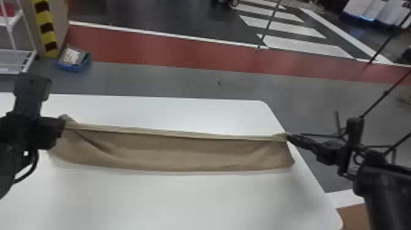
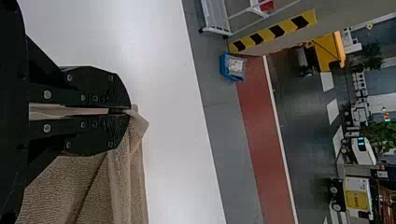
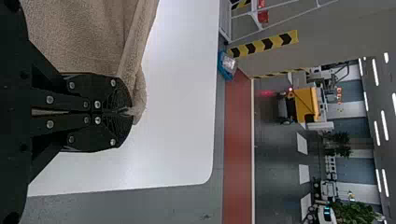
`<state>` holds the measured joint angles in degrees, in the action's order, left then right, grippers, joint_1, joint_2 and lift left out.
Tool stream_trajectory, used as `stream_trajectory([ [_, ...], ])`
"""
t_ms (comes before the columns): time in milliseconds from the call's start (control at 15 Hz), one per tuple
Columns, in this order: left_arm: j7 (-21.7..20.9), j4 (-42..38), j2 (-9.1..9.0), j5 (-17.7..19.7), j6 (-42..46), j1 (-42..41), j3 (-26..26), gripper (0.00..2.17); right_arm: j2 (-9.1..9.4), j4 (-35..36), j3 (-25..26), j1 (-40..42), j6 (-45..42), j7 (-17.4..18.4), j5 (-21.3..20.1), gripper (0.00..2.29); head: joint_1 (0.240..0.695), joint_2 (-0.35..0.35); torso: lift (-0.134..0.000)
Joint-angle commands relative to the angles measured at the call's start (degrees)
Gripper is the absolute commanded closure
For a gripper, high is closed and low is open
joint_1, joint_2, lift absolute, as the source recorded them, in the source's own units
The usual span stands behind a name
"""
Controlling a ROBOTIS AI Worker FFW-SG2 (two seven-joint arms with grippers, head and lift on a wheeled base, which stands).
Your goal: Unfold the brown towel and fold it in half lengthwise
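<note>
**Towel [image 1: 177, 153] stretched side to side**

Head view: it hangs over the table [image 1: 183, 202], long axis left-right, between left end effector [image 1: 62, 124] and right end effector [image 1: 288, 137]; neither is nearer. The fold likely needs that held edge level.

Left wrist view: left end effector clamps one corner.

Right wrist view: right end effector pinches the other.

The robot's black left arm [image 1: 6, 171] carries a looping dark cable [image 1: 33, 170], its black right arm [image 1: 388, 192] a rounded casing; the left gripper [image 1: 63, 124] and right gripper [image 1: 288, 137], black too, have round-cornered fingers dotted with silver screws [image 2: 47, 94] (bright as shirt buttons).
</note>
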<state>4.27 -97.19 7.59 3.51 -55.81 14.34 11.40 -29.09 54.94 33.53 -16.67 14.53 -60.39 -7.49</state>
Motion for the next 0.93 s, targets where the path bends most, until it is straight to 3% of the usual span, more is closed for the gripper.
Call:
stream_trajectory([
  [0,0.7,4.8,-0.74,-1.1,4.2,1.8,1.6,0.25,0.44,-1.3,-1.2,-0.2,-2.3,1.8,-0.1,0.88,0.695,-0.347,-0.107],
  [67,1.4,6.1,-0.74,-1.5,6.8,2.0,2.1,0.0,0.62,-1.5,-1.3,-0.2,-3.0,2.8,-0.1,0.53,0.695,-0.348,-0.107],
  [200,2.2,7.7,-0.83,-2.6,10.0,2.0,2.0,0.0,0.79,-1.7,-2.1,-0.2,-3.1,5.5,0.0,0.03,0.695,-0.346,-0.107],
  [333,3.7,7.9,-0.39,-3.8,10.0,1.4,1.6,0.02,0.79,-1.7,-1.3,0.3,-4.9,6.9,1.2,0.02,0.695,-0.343,-0.107],
  [533,2.8,5.3,-0.04,-2.3,11.2,-2.1,-1.6,0.02,0.18,-0.8,0.7,2.9,-5.3,6.6,3.9,0.05,0.695,-0.331,-0.107],
  [867,-4.0,3.5,0.23,11.3,11.2,-4.5,-8.6,0.09,0.0,1.0,2.3,6.3,-5.4,5.7,5.9,0.06,0.695,-0.35,-0.107],
])
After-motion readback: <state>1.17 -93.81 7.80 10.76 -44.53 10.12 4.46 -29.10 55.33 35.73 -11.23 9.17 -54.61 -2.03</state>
